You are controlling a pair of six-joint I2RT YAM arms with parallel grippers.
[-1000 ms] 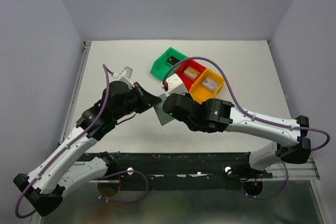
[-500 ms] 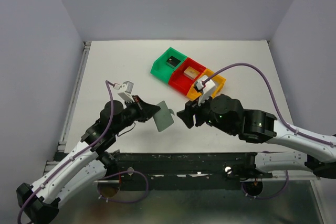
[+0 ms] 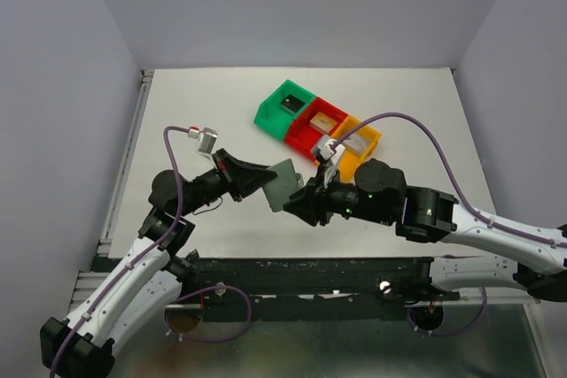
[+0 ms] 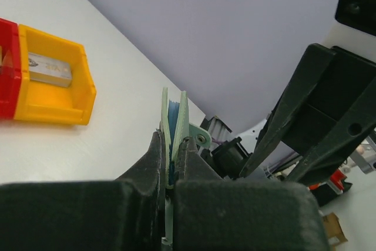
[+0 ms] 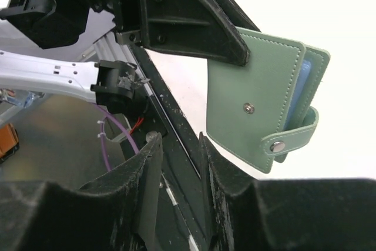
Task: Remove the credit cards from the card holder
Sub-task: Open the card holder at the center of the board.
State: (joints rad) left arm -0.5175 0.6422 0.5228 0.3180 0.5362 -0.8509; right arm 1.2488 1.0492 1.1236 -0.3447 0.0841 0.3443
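My left gripper [image 3: 266, 180] is shut on the card holder [image 3: 282, 185], a pale green bifold with a snap strap, and holds it above the table. In the left wrist view the holder [image 4: 174, 116] stands edge-on between the jaws, with blue showing between its panels. My right gripper [image 3: 301, 204] hangs just right of and below it, open, with nothing between its fingers [image 5: 148, 163]. The right wrist view shows the holder [image 5: 252, 95] closed, its strap hanging loose. Small blocks lie in bins: a black one [image 3: 291, 104], a tan one [image 3: 324, 121] and a silver one [image 3: 357, 141].
A green bin [image 3: 271, 113], a red bin [image 3: 306, 136] and an orange bin [image 3: 345, 162] sit in a diagonal row behind the grippers. The orange bin [image 4: 56, 104] shows in the left wrist view. The black frame rail [image 3: 292, 265] runs along the table's near edge.
The right gripper pulled back to the right with its jaws wide, then came left again toward the holder with them narrower. The left gripper raised and turned the holder.
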